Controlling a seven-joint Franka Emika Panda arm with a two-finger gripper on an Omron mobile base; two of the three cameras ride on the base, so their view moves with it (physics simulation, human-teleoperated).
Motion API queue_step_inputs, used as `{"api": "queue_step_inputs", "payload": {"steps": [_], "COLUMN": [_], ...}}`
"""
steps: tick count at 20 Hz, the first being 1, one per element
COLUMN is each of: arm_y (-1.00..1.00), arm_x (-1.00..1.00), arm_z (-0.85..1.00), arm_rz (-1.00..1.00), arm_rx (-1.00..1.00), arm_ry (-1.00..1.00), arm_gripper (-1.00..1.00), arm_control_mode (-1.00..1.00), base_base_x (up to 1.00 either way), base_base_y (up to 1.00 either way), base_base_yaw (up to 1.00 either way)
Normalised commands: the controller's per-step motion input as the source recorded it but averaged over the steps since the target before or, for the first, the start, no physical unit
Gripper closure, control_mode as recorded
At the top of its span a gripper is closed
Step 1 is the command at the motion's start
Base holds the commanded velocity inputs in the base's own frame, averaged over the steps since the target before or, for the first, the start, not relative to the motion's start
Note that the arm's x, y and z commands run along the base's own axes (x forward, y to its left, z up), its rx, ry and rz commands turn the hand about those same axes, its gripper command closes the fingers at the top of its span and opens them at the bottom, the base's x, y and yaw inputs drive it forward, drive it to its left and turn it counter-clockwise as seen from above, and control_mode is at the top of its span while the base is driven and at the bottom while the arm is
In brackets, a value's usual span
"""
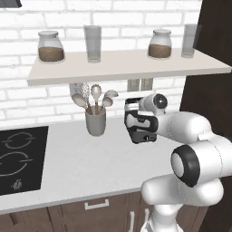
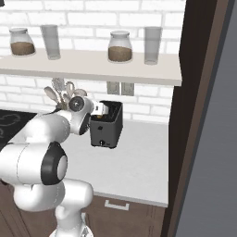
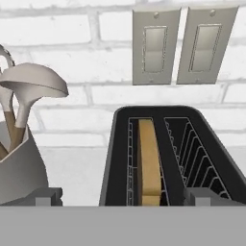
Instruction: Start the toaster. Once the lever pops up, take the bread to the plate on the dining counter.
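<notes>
end effector (image 3: 122, 196) is held released just above the toaster (image 2: 107, 126); bread (image 3: 148, 161) is seated in its left slot.

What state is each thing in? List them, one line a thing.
Toaster: upright on the worktop, bread in its left slot, right slot empty.
Bread: on edge, down in the slot.
Gripper: open, just above the toaster, holding nothing.
Utensil cup: upright, full of spoons.
Jars: lidded, part full, on the shelf.
Glasses: upright, empty.
</notes>
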Motion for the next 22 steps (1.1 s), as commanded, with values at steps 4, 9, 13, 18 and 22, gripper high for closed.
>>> {"api": "queue_step_inputs", "payload": {"steps": [4, 9, 13, 18, 22], "arm_y": [-0.01, -0.13, -0.1, 0.0, -0.01], "arm_x": [0.26, 0.22, 0.16, 0.13, 0.05], "arm_z": [-0.11, -0.03, -0.08, -0.21, -0.22], "arm_rz": [0.01, 0.02, 0.02, 0.03, 0.03], "arm_rx": [0.0, 0.04, 0.02, 0.0, 0.0], "arm_ry": [0.0, 0.0, 0.0, 0.0, 0.0], "arm_gripper": [-1.0, -1.0, -1.0, -1.0, -1.0], "arm_control_mode": [-1.0, -1.0, -1.0, -1.0, -1.0], "base_base_x": [0.0, 0.0, 0.0, 0.0, 0.0], "base_base_y": [0.0, 0.0, 0.0, 0.0, 0.0], "base_base_yaw": [0.0, 0.0, 0.0, 0.0, 0.0]}}
